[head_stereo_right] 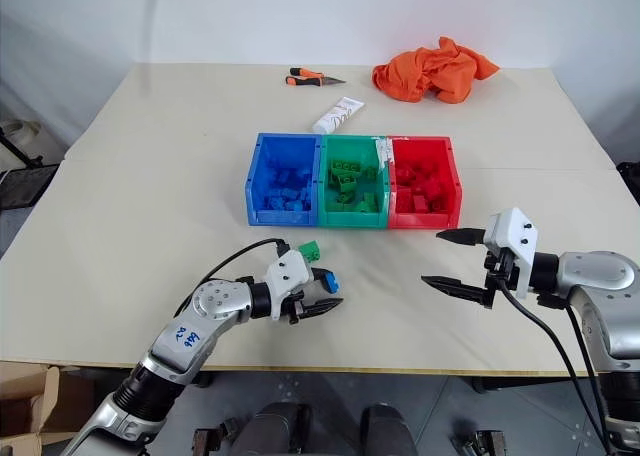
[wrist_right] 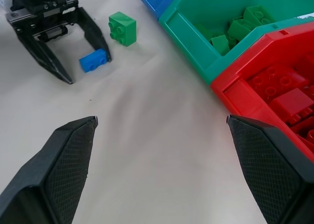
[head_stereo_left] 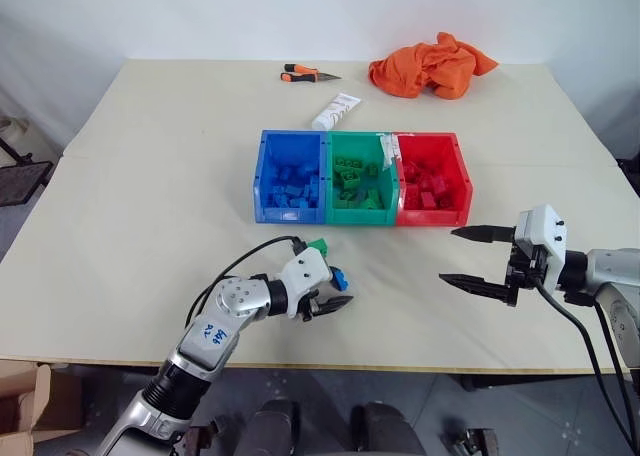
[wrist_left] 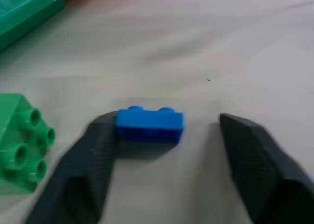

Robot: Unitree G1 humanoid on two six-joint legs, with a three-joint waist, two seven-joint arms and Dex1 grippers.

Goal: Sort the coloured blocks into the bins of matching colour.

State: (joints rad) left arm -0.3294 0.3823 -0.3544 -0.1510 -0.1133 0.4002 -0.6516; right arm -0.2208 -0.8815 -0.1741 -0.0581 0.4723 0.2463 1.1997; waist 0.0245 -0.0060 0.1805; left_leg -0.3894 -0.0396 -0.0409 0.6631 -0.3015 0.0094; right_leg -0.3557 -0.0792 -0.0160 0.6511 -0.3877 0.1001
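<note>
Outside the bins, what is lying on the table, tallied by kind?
Blue brick: 1
Green brick: 1
Orange cloth: 1
Pliers with orange handles: 1
White tube: 1
Total: 5

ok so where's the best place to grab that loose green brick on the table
Grip the green brick across two opposite flat side walls, coming from above. It lies on its side on the table, studs pointing sideways, so use the two sides that are smooth and parallel. Watch the blue brick lying close beside it.
</note>
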